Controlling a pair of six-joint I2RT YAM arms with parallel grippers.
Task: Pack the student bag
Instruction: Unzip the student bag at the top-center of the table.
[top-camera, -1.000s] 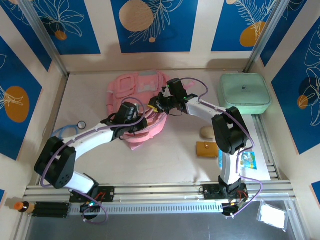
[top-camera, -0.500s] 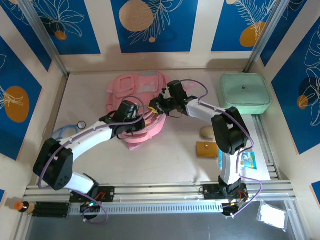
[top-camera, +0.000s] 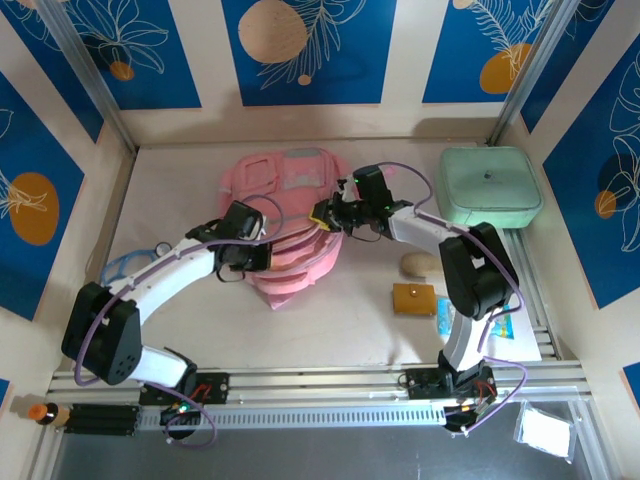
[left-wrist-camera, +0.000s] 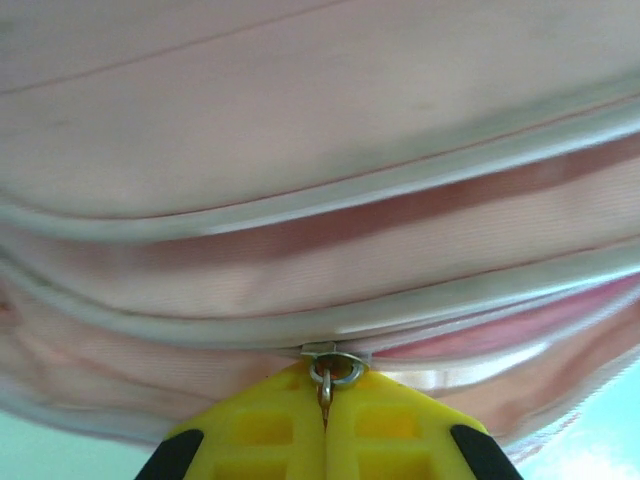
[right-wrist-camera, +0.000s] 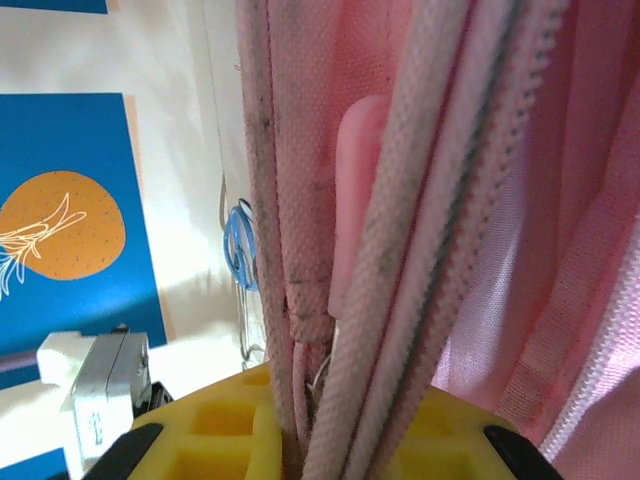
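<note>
Two grips are pulling apart: your left fingers (left-wrist-camera: 255, 430) are clenching the zipper pull (left-wrist-camera: 331, 372), your right fingers (right-wrist-camera: 215, 420) are clamping the bag (top-camera: 300, 172) by its rim, stretching its mouth wider for packing.

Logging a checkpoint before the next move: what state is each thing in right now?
bag: bunched up, gripped on both sides.
zipper pull: pinched between the left fingers.
left fingers: shut on the zipper pull.
right fingers: shut on the bag's trim.
case: lid closed, lying flat.
</note>
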